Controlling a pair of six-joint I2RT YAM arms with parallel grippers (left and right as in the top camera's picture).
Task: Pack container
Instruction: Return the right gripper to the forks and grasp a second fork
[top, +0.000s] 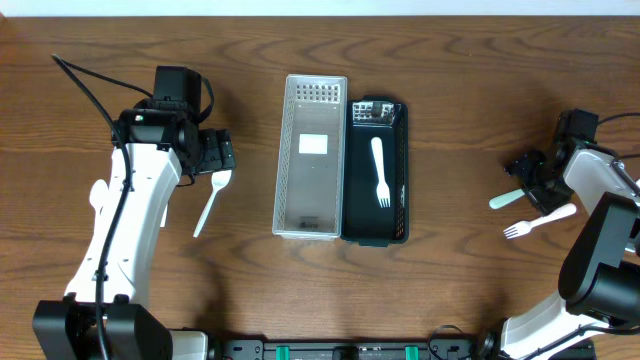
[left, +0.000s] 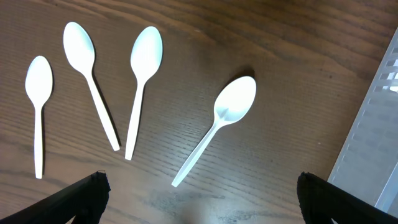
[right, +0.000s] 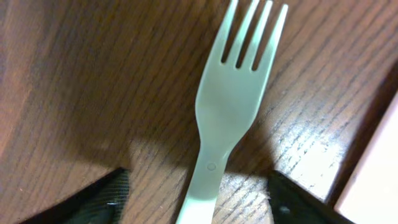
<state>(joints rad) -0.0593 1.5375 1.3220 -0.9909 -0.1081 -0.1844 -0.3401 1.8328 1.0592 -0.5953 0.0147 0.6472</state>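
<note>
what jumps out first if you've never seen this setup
In the middle of the overhead view, a black container holding a white fork sits beside a clear tray. The left wrist view shows four white spoons spread out on the table. The right wrist view is filled by a pale green fork lying between the fingers of the open right gripper.
</note>
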